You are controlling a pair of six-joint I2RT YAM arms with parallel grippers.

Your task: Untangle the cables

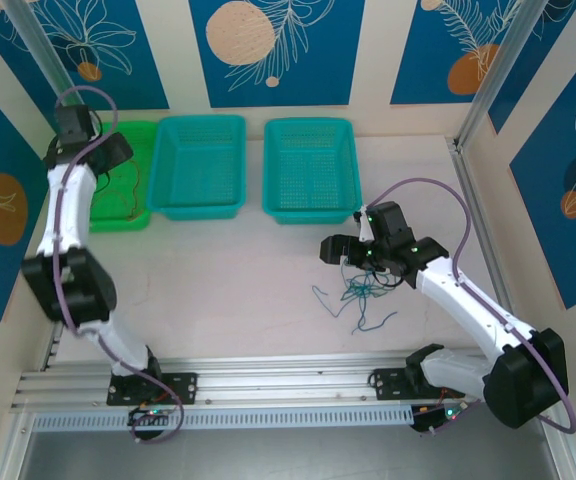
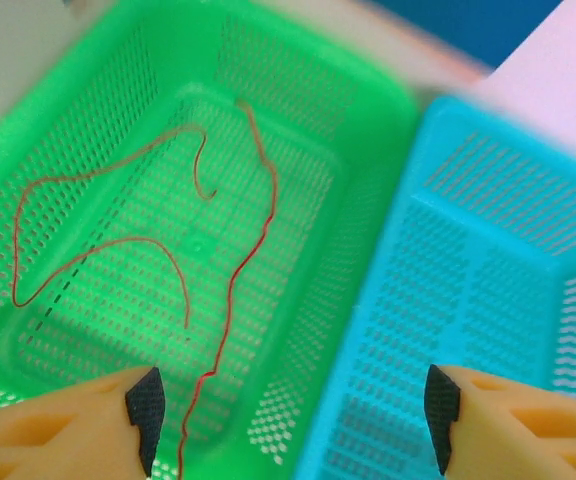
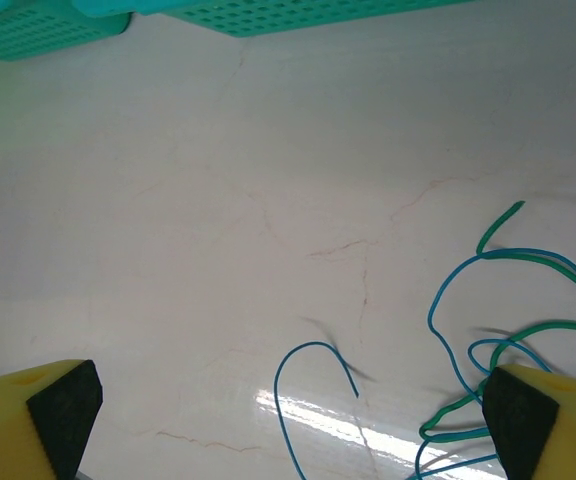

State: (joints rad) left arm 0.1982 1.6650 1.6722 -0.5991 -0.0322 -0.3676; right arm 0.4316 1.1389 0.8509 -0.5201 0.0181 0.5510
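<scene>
Drop your wide-open right end effector onto the loose curled blue wire end beside the blue-green wire tangle; your left end effector hangs parted, empty.

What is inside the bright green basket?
Thin red cables lie loose on the green basket's perforated floor. In the overhead view the left arm covers part of it.

Thin curly red-brown wires are seen inside a green perforated plastic basket; a turquoise perforated plastic basket is set at three o'clock.
</scene>
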